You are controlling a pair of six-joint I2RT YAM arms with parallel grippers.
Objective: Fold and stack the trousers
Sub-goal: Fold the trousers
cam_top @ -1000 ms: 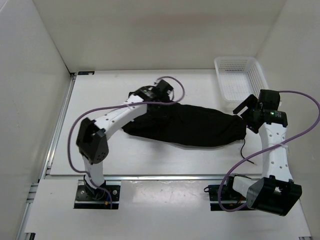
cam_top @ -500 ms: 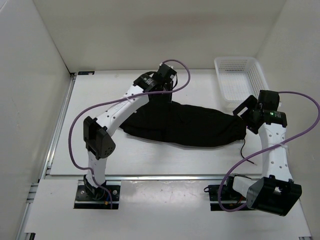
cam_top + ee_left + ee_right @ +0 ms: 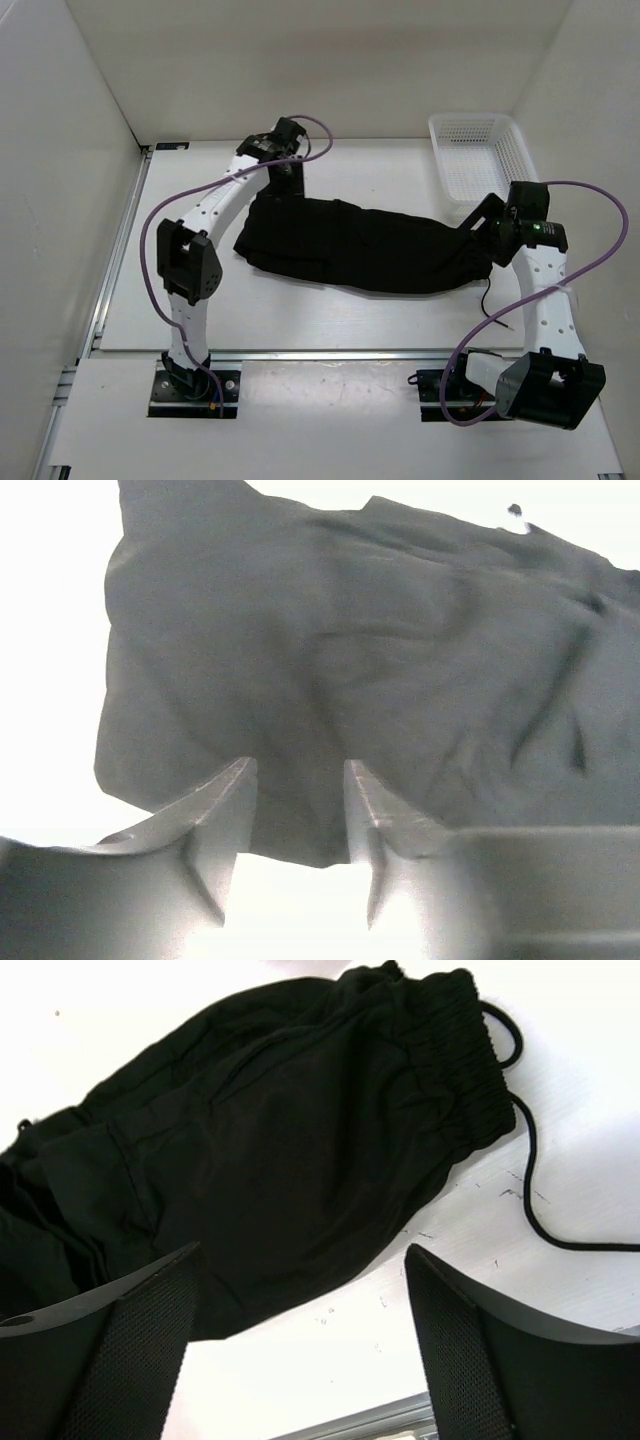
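White table (image 3: pixel 400 320), trousers (image 3: pixel 365 248) lengthwise left-right

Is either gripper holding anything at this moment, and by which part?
Nothing is held. The left gripper and the right gripper are both open, off the trousers.

White rectangular plastic mesh basket (image 3: pixel 478 160) sits at far right corner of flat white tabletop (image 3: pixel 400 320), near the wall. Silver metal rail (image 3: pixel 118 250) runs along the table's left edge.
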